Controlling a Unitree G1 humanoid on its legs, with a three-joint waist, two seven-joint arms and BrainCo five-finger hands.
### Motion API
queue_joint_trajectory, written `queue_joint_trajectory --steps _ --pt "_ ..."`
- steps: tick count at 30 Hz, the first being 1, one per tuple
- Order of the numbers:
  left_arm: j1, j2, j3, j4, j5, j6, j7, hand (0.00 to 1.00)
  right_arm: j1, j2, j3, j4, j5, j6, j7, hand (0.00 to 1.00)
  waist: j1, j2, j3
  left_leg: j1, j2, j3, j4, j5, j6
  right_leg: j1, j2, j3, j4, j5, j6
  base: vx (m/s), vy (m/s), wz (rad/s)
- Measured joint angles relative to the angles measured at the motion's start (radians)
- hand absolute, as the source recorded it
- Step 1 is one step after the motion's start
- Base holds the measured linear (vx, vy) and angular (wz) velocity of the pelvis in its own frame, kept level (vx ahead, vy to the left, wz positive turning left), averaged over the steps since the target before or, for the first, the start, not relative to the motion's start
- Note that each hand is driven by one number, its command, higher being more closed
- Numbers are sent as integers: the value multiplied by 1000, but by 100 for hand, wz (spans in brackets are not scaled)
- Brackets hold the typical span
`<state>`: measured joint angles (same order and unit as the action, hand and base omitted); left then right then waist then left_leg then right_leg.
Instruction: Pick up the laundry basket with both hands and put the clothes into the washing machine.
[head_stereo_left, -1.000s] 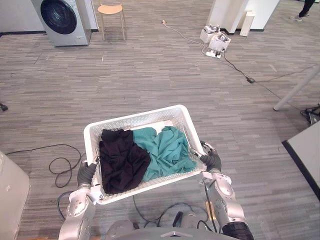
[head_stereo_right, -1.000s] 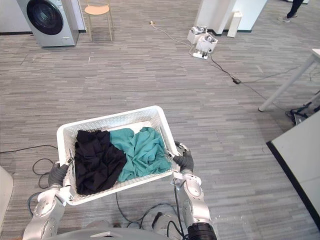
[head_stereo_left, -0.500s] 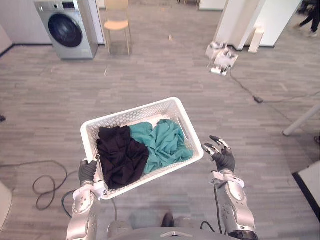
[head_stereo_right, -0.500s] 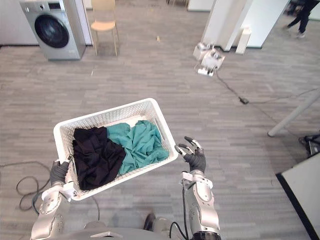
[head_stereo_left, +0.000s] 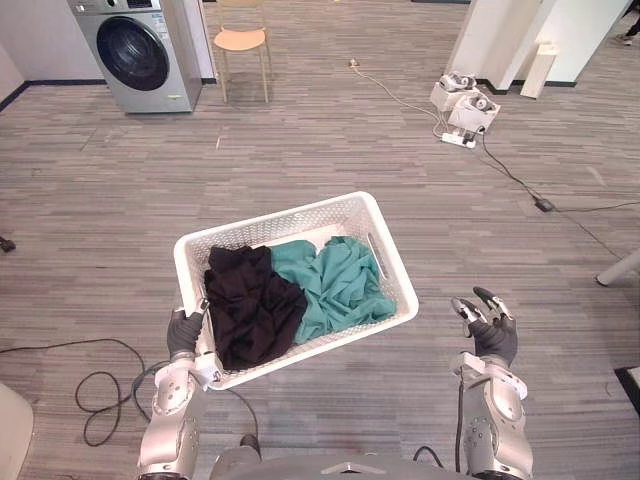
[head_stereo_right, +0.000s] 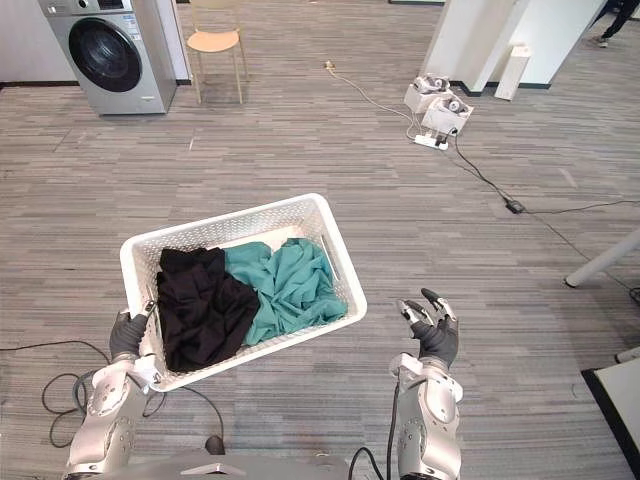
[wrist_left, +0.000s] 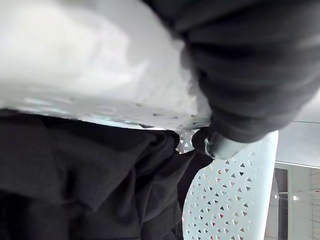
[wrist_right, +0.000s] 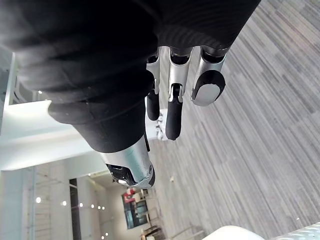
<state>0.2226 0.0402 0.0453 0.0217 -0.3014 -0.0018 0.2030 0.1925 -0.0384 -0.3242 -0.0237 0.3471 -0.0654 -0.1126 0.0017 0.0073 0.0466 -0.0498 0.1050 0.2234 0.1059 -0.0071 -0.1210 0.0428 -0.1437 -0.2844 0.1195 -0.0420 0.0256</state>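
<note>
One near corner of the basket (head_stereo_left: 300, 212), which holds black clothes (head_stereo_left: 250, 305) and teal clothes (head_stereo_left: 340, 285), sits in the left hand (head_stereo_left: 184, 333) with fingers curled on its rim, while the right hand (head_stereo_left: 490, 335) hangs apart to its right, fingers spread open, and the washer (head_stereo_left: 140, 50) stands far across the floor (head_stereo_left: 300, 130)

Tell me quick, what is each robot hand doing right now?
Left hand: fingers closed on the laundry basket rim.
Right hand: open, holding nothing, apart from the basket.
</note>
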Motion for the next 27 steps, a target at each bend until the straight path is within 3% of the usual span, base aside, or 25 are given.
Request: queue_joint_trajectory --steps 5,8,10,11,13,14,17,19,23,27 --pt "0 0 19 -7 0 0 4 100 -8 20 -2 1 0 0 -4 100 -2 -2 -1 -6 0 3 4 -10 5 5 -4 6 -28 15 24 24 26 -5" --pt "-1 -2 7 -7 0 0 4 100 -21 19 -23 -2 0 0 -19 100 -5 -3 -1 -44 14 11 83 -56 13 8 0 5 -36 20 32 -59 15 -2" --pt "-6 -2 -36 -7 0 0 -1 100 -21 23 -66 -37 0 0 -44 100 -15 -8 0 -86 -2 12 136 -108 29 3 -32 -16 -9 -8 88 -92 108 26" --pt "-9 -1 -47 -7 0 0 -2 100 -22 24 -75 -48 0 -2 -44 100 -20 -9 1 -96 -11 12 151 -118 35 -8 -48 -27 20 -25 94 -47 127 47" --pt "-23 0 -70 -7 0 0 -23 100 -23 24 -105 -59 0 -6 -49 100 -36 -26 12 -115 -30 17 196 -150 49 -31 -94 -50 114 -76 83 -4 131 53" --pt "-37 4 -90 -7 3 0 -32 100 -23 22 -118 -59 -1 -6 -50 100 -40 -22 10 -123 -39 18 229 -165 47 -46 -119 -56 187 -101 61 16 161 48" --pt "-71 27 -92 -16 10 1 -34 100 -41 21 -89 -59 -1 -6 -50 100 -34 -26 10 -139 -57 7 281 -189 73 -80 -152 -52 279 -87 39 26 196 21" --pt "-80 47 -76 -52 10 0 -32 100 -64 22 -69 -59 -1 -7 -47 100 -30 -37 10 -145 -69 4 294 -198 87 -80 -164 -54 269 -76 29 66 165 8" --pt "-71 58 10 -167 10 0 -20 100 -110 22 -47 -31 -2 -7 -40 100 5 -41 8 -145 -89 23 287 -205 100 -74 -177 -56 219 -55 35 51 125 -10" --pt "24 42 96 -405 22 0 11 100 -97 21 -40 4 -2 -7 -37 100 6 -40 11 -120 -95 7 268 -205 101 -117 -200 -59 352 -44 19 56 13 11"
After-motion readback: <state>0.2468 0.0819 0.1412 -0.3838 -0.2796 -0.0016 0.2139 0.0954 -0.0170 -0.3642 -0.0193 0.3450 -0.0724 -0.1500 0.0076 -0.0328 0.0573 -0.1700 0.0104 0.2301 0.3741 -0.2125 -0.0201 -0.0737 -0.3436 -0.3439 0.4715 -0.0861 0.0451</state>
